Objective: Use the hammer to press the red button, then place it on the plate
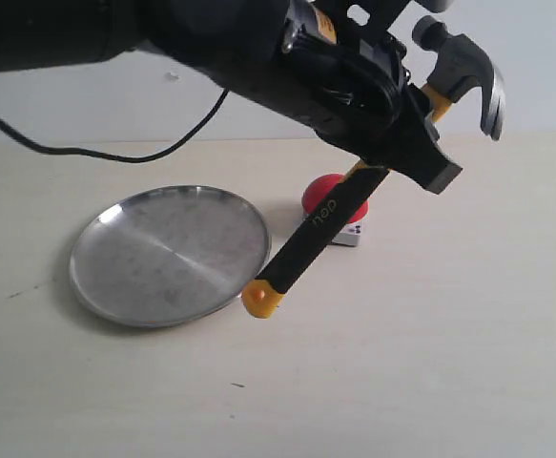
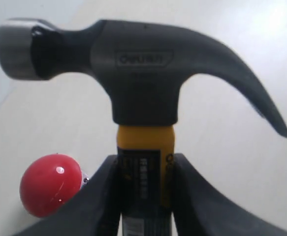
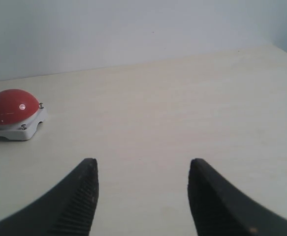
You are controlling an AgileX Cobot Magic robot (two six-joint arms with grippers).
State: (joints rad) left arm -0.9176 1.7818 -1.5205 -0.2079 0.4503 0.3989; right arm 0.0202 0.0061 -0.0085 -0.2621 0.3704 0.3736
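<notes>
— Two claws on your rig. Which one has the tool?

— Your left gripper [image 2: 145,158]. It is clenched on the hammer [image 1: 320,234] just under the head, where the yellow neck meets the black handle. That leaves the steel face free to press, and the long handle trails out behind.

— How does it lie?

— Tilted, in the exterior view: head up toward one o'clock, yellow butt down toward seven o'clock, apparently held above the table [image 1: 449,363]. The butt overlaps the rim of the plate [image 1: 163,253] at about the plate's four o'clock. I can't tell whether it touches there.

— And the red button [image 1: 318,193]?

— On the table at the plate's three o'clock, just beside the rim and partly hidden behind the handle. The head sits high and off toward the dome's two o'clock, well apart from it. I judge that nothing is pressing the button at this moment. You would have to bring the face over the dome and lower it.

— My other arm?

— Your right gripper [image 3: 143,167] is partly open and holds nothing. It is well above bare table, with the button in its sight but well apart, out of the hammer's way.

— Any risk?

— Gripping that close to the head leaves a lot of handle swinging. Mind the butt near the plate's rim as you tip the head down.
</notes>
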